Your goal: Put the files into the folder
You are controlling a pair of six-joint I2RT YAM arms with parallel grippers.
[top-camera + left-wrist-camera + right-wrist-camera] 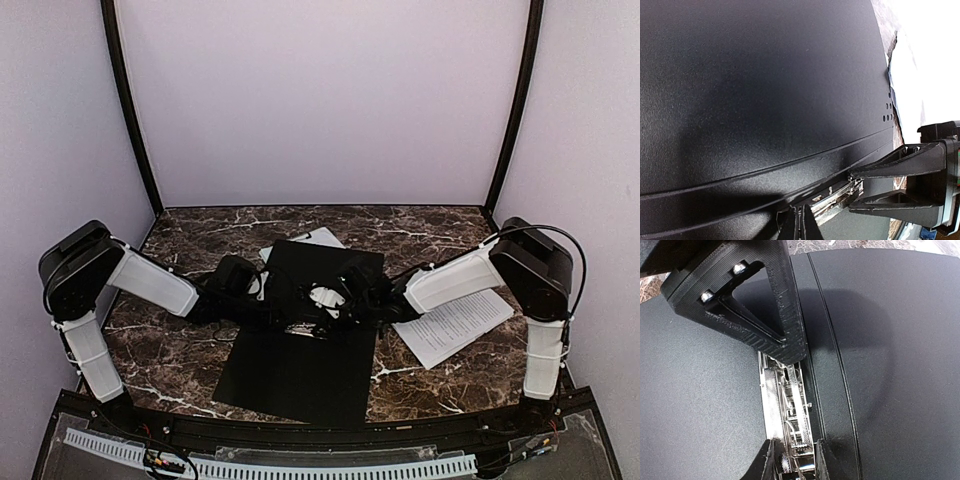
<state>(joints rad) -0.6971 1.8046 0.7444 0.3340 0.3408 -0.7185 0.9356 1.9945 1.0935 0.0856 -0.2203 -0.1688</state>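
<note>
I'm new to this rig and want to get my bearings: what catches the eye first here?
The open black folder lying flat mid-table dominates. The left arm and right arm reach in from the sides, their jaws meeting at the metal clip on its spine. A printed white sheet lies right of it; another sheet peeks out behind.

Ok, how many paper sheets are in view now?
2. One sheet lies right of the open folder, partly under the right arm; the other sheet peeks out past the folder's far edge. More could be hidden beneath it.
</note>
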